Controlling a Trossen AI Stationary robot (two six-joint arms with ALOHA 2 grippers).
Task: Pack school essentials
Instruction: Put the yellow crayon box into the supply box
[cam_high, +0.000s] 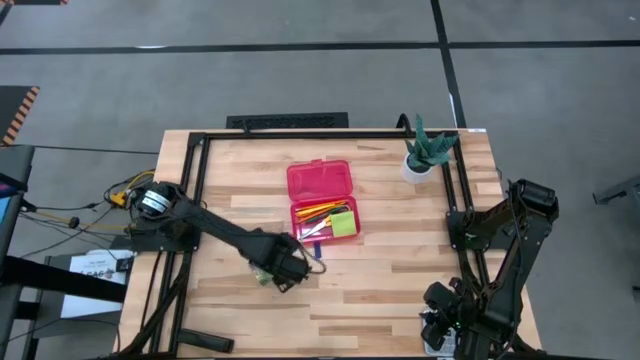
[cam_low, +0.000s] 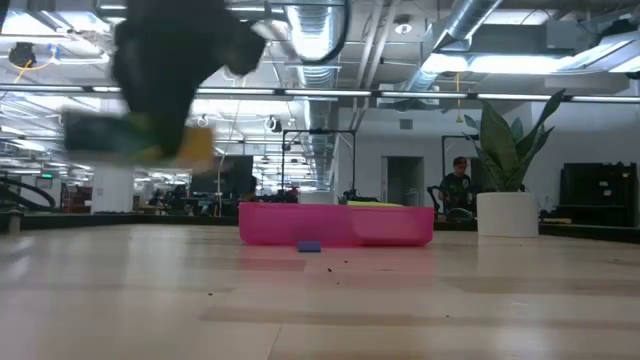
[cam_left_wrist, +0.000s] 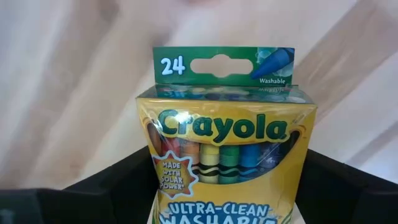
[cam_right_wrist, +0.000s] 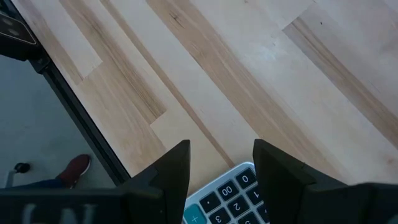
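Note:
The yellow-green crayon box (cam_left_wrist: 224, 143) is lifted above the table, with my left gripper (cam_high: 285, 268) shut on it; in the low view the box (cam_low: 140, 135) is a blurred, level bar. The pink pencil case (cam_high: 320, 182) lies open at the table's middle, its tray (cam_high: 298, 232) holding pencils, pens and a lime sticky-note pad (cam_high: 344, 224). A tiny blue eraser (cam_low: 309, 246) lies on the table in front of the case. My right gripper (cam_right_wrist: 221, 168) hangs over the table's near right corner with the grey calculator (cam_right_wrist: 227, 196) on the table below its fingers. My left gripper pinches the crayon box's two long side edges (cam_left_wrist: 144, 186) between its two fingers (cam_left_wrist: 106, 193), toward the end away from the hanger tab. The fingers point down. The box lies level, printed face up, clear of the table. My right gripper holds nothing, its two fingers (cam_right_wrist: 174, 171) above the calculator, slanting down from above. The calculator lies on the wood. The fingers do not touch it.
A green plant in a white pot (cam_high: 425, 155) stands at the far right corner. A black frame (cam_high: 195, 150) runs along the table's left, far and right sides. Bare wood lies between the case and the near edge.

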